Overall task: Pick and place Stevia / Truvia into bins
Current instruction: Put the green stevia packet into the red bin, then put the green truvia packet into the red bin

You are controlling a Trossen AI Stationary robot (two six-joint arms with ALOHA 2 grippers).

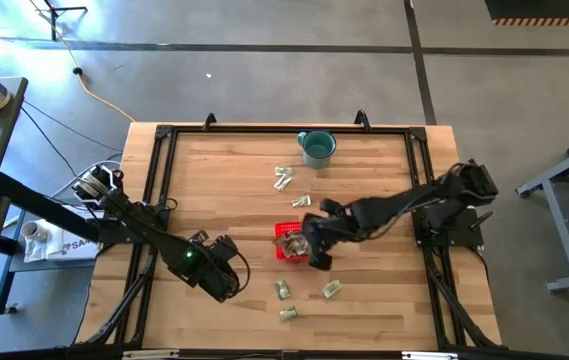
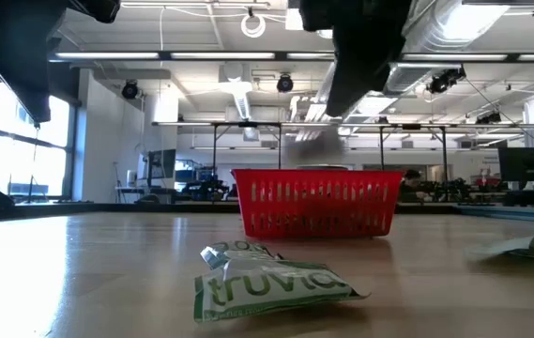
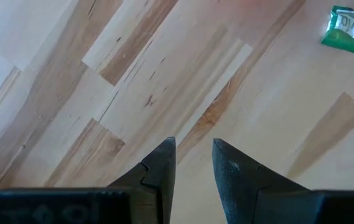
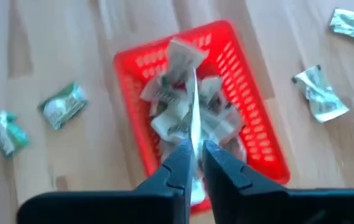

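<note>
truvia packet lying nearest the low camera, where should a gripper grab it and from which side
Grip the Truvia packet across its puffed, creased middle, coming straight down from above. It lies flat on the table, so a sideways approach would only find thin edges, while the raised body gives fingers something to close on. The left gripper is free, fingers slightly apart.
</note>
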